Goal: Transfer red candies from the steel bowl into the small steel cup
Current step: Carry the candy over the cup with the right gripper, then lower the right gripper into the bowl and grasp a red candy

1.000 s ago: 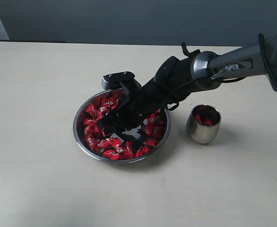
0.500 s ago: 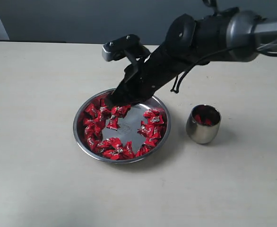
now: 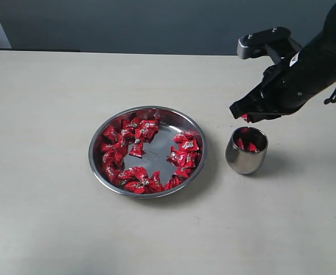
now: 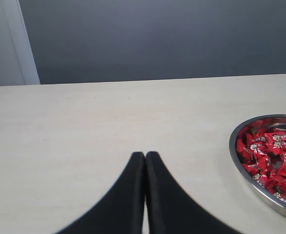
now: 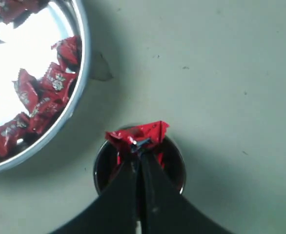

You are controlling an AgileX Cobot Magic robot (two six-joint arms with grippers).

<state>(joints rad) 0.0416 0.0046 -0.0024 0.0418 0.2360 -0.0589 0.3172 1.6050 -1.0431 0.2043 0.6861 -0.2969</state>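
Red candy [image 5: 153,130] poised over small steel cup [image 3: 242,160]
Right gripper [image 3: 243,114] grasps it; left gripper [image 4: 145,156] clenched on nothing.

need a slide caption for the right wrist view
Right end effector pinching a shiny red-wrapped candy over the small polished steel cup, wide shallow steel bowl alongside.

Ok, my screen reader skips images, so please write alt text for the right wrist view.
The right gripper, shut on a red candy, hangs over the small steel cup. The steel bowl holding more candies sits beside it.
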